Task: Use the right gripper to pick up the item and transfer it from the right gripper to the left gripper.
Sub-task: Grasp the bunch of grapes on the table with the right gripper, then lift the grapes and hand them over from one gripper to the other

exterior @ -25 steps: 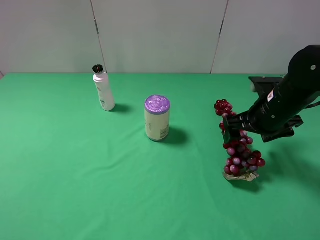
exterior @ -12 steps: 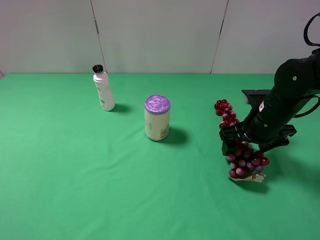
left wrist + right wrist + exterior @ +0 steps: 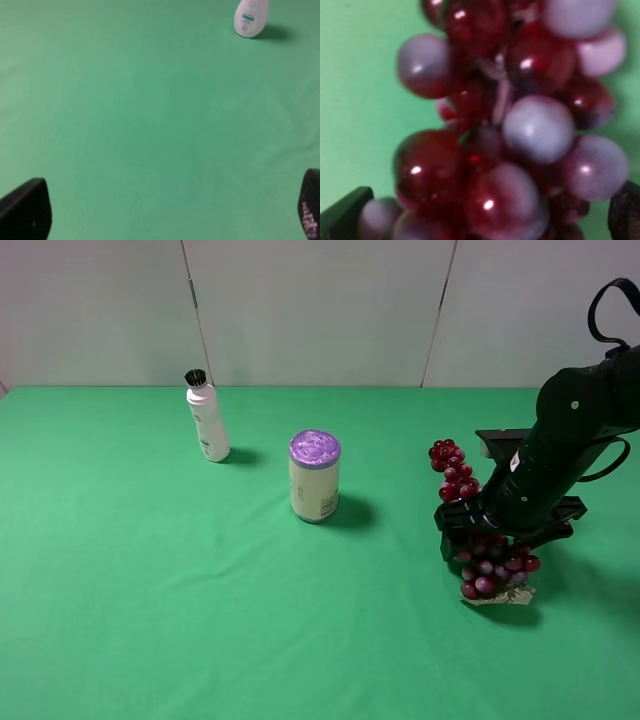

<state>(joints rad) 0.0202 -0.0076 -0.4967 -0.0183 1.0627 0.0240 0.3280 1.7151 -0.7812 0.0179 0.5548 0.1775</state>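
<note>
A bunch of dark red grapes lies on the green table at the right, with a few grapes trailing toward the back. My right gripper is down over the middle of the bunch. In the right wrist view the grapes fill the space between the two spread fingertips, and my right gripper is open around them. My left gripper is open and empty over bare green cloth. It is out of the exterior high view.
A white bottle with a dark top stands at the back left and also shows in the left wrist view. A cream can with a purple lid stands mid-table. The green cloth covers the table.
My right arm has moved a little lower, bringing the gripper down over the grape bunch. The grapes have shifted slightly. The bottle and the can have not moved.
</note>
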